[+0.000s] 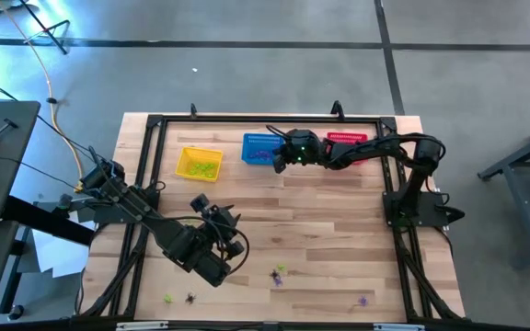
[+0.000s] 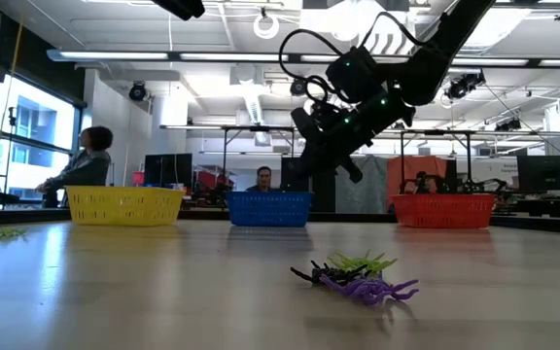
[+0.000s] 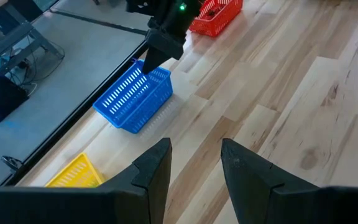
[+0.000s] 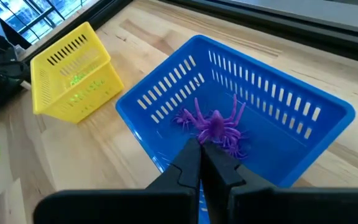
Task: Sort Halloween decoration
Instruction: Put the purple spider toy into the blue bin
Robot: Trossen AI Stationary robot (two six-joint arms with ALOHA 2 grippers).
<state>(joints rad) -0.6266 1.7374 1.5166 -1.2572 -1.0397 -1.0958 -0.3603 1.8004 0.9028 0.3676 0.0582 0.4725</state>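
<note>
- right wrist view puts the right gripper (image 4: 201,149) just above the blue mesh plastic basket (image 4: 278,99), its jaws pressed together on a purple spider trinket; purple plastic spider trinkets (image 4: 213,127) lie on the basket floor right below the fingertips.
- the yellow mesh plastic basket (image 4: 73,68) already holds yellow-green spider trinkets (image 4: 76,79), so those two colours are partly sorted.
- the red mesh plastic basket (image 1: 348,142) sits just beside the blue one at the far edge of the wooden table (image 1: 329,207); dark bits show inside it in the left wrist view, too small to name.
- still unsorted, by my reading: a tangle of black, yellow-green and purple trinkets (image 2: 358,277) near the front edge, a purple one (image 1: 363,300) to its right, and a green (image 1: 167,297) and a dark one (image 1: 190,297) to its left.
- so the task looks past its middle, with several pickups left.
- the left gripper (image 3: 194,165) hangs over bare table at the front left, jaws parted and empty.
- the trinkets have legs splayed to all sides; the front tangle's long axis runs across the low view, level with the table, with no clear heading.
</note>
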